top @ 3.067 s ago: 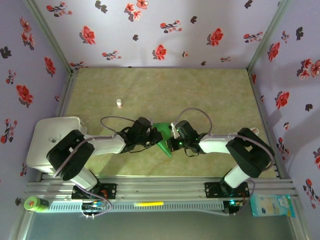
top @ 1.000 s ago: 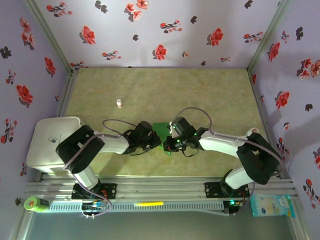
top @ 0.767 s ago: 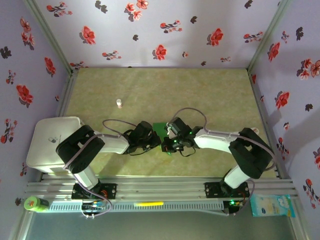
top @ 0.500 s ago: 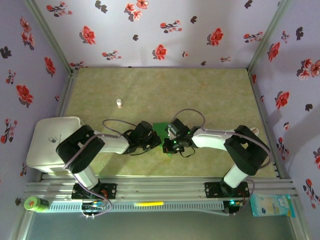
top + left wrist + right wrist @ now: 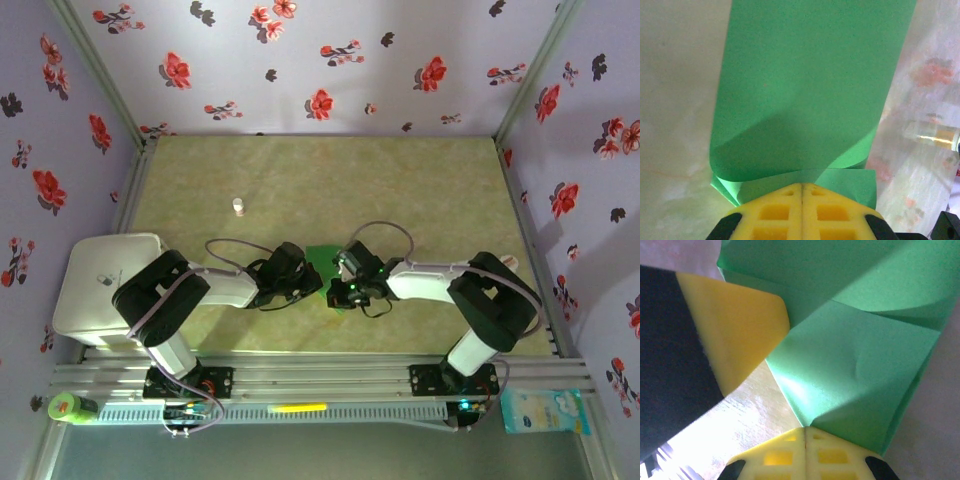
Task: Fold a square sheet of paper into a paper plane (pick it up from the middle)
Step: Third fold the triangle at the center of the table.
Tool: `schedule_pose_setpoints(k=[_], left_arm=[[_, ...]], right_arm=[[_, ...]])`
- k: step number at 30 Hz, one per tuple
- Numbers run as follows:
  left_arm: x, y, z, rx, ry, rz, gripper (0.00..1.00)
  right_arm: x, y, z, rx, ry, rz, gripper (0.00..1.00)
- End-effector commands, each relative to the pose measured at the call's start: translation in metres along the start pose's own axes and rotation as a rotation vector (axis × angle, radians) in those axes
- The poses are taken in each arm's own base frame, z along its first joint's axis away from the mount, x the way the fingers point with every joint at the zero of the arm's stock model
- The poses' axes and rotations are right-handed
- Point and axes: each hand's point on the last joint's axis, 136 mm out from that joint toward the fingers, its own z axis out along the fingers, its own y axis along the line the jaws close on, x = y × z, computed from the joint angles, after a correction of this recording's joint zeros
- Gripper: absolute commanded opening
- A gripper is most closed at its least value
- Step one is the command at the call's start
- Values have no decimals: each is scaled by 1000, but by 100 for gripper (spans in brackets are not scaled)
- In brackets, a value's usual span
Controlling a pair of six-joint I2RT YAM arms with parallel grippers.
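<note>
– Since about three seconds back the right arm has shifted only a little. The right hand point(image 5: 337, 291) still sits just beside the left hand point(image 5: 316, 282). Back then the square sheet of paper point(image 5: 322, 257) showed as a long point aimed at 6 o'clock. It is now mostly covered, with a small green patch showing at 12 o'clock of the two hands.

– Where is it on the table point(image 5: 430, 190)?

– A little toward 6 o'clock of the table's centre, well apart from the white bottle point(image 5: 238, 206) out at 10 o'clock.

– And the hands?

– Both are closed, yellow pads pressed flat together. From the left wrist, a folded edge runs in under the fingertips while a loose flap curls up and away toward 12 o'clock. From the right wrist, a creased corner meets the closed tips, and a pad point(image 5: 735, 330) of the left hand sits at 10 o'clock against the sheet. I cannot tell whether either hand has paper nipped between its pads or is only pressing on it.

– So the step is setting a crease?

– That's my reading: one hand pins and the other brings the flap over. To do it well, I'd hold the left hand steady on its edge. The right should carry its corner across until it lines up with the centre fold, then press along the line from the point outward. Thin paper buckles easily, so a pull from both hands at once could skew or tear it.
</note>
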Motion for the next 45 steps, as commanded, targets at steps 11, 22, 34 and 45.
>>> schedule_pose_setpoints(k=[11,22,34,45], left_arm=[[9,52,4,-161,4,-16,0],[8,48,4,-152,0,-15,0],[6,42,1,-136,-5,-7,0],[7,41,0,-134,-2,0,0]], right_arm=[[35,-22,-7,-37,46,71,5],[50,-32,-18,-77,47,127,5],[5,15,-35,-165,-39,132,4],[-11,1,-5,-108,-30,214,4]])
